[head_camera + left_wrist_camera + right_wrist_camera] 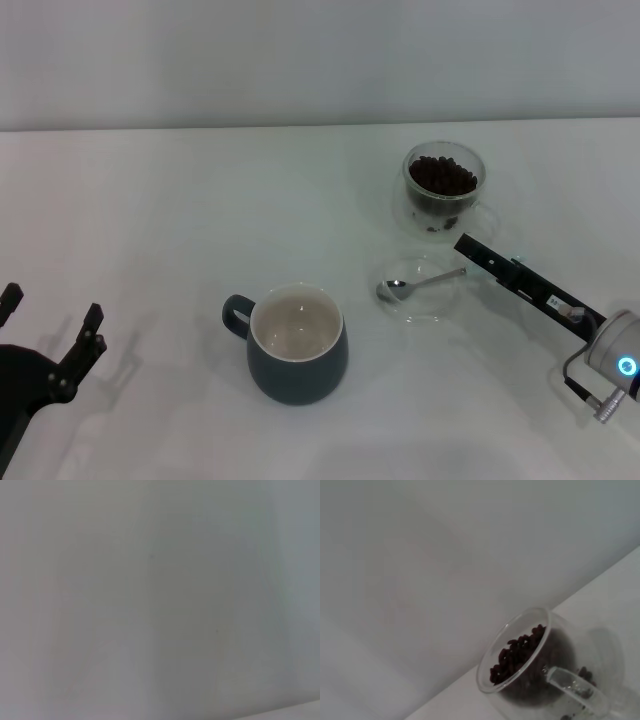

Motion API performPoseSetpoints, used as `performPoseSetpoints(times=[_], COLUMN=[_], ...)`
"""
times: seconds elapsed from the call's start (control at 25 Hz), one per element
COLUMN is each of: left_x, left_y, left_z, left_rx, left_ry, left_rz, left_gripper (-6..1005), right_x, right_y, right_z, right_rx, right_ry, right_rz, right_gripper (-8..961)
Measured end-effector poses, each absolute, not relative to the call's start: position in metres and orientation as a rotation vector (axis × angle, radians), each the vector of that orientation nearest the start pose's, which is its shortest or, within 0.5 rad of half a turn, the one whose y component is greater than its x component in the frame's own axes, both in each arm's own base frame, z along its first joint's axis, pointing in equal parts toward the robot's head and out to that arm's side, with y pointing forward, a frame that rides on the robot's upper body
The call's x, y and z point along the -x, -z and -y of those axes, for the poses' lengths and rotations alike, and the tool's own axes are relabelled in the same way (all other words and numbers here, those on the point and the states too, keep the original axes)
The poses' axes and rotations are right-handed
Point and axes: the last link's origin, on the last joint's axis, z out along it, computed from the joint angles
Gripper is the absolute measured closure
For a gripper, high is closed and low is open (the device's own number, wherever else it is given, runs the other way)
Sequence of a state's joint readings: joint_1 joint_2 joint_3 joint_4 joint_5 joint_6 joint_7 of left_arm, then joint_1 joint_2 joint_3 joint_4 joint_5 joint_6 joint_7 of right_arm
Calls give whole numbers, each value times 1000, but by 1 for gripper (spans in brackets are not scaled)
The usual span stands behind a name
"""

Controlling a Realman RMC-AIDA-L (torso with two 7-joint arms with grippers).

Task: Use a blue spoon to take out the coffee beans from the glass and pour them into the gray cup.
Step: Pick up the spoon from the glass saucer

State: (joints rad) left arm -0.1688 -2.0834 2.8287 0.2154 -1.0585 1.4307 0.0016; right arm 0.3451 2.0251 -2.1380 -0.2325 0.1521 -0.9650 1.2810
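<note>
Right now the spoon (415, 284) lies across a clear dish (425, 305) between glass (443, 190) and cup (296, 343) — light, slick; grip the handle. Right hand (462, 243) at its handle end — fingers can't tell. Left hand (52, 333) apart, parked.

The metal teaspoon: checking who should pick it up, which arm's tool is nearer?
Right. The right tool sits at the metal teaspoon's handle end; the left tool is far across the table.
</note>
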Motion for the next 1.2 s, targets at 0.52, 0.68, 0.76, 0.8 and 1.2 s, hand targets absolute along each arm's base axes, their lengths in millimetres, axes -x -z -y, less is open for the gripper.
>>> performPoseSetpoints(times=[0.52, 0.68, 0.76, 0.8, 1.2], left_x=[339, 339, 339, 339, 339], left_y=[51, 51, 51, 51, 51], left_z=[-214, -214, -214, -214, -214], left_rx=[1779, 1779, 1779, 1779, 1779], left_ry=[680, 679, 679, 680, 680], left_rz=[410, 410, 410, 410, 410], left_gripper=[107, 107, 107, 107, 107], right_x=[-346, -348, -348, -348, -340], right_y=[57, 56, 56, 56, 47], right_z=[-294, -292, -292, -292, -292], right_rx=[1690, 1678, 1676, 1677, 1691], right_ry=[-1045, -1046, -1046, -1048, -1149], right_rz=[-1555, -1566, -1568, -1568, -1533], right_gripper=[300, 347, 407, 455, 768])
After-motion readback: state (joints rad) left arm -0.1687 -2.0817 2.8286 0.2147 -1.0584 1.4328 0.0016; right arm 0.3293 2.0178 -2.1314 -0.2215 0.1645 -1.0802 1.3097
